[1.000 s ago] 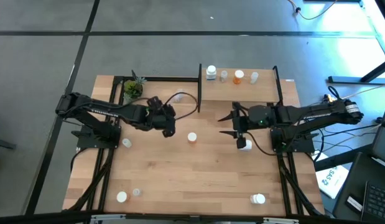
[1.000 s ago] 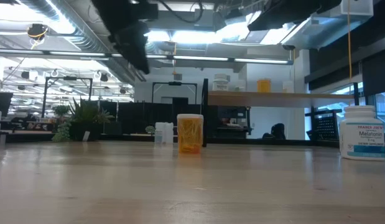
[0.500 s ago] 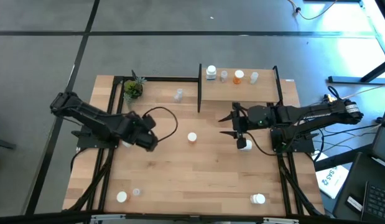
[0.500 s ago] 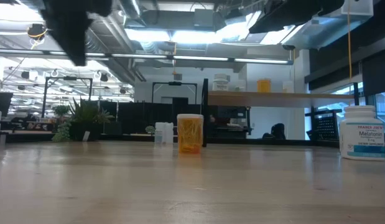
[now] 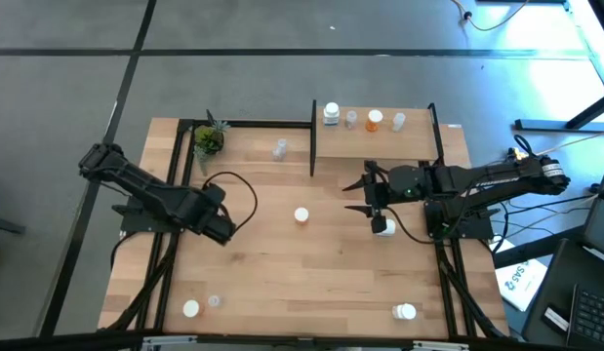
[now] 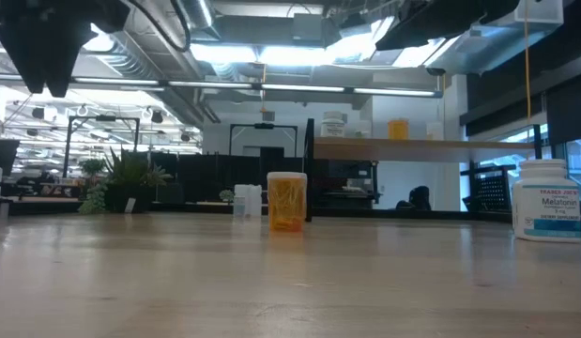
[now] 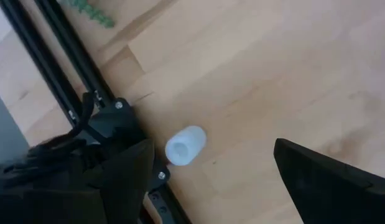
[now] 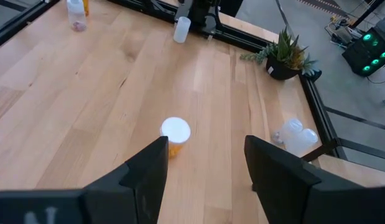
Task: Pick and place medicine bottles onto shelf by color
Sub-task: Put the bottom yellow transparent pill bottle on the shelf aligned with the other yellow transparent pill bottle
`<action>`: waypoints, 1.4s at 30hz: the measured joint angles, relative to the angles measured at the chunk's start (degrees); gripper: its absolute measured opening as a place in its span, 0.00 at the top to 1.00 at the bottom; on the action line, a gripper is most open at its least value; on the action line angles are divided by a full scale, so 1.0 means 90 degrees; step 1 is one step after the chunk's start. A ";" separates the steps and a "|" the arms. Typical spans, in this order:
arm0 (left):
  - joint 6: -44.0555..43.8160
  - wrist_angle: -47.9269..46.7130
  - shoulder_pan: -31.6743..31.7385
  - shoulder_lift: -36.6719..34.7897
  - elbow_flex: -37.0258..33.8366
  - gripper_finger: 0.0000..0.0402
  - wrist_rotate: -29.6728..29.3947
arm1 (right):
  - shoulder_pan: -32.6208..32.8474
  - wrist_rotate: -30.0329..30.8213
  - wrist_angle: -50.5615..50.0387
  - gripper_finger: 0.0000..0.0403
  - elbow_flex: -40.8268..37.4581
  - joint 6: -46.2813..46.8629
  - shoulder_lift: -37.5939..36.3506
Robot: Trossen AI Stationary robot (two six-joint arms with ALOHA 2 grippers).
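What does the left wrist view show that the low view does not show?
Only the left wrist view shows a white bottle near the black frame, between the open left gripper fingers. Only the low view shows the shelf, the orange bottle and a labelled white bottle. Both show the wooden table.

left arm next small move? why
Probably lower the open left hand over the white bottle and close. The bottle stands upright beside the black frame, between and ahead of the fingers, not yet gripped. The right hand hovers mid-table.
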 joint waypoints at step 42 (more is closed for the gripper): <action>0.0366 0.1888 -0.0114 0.0002 -0.2603 0.19 0.0766 | -0.0002 -0.0002 0.0007 0.47 -0.0001 0.0325 0.0000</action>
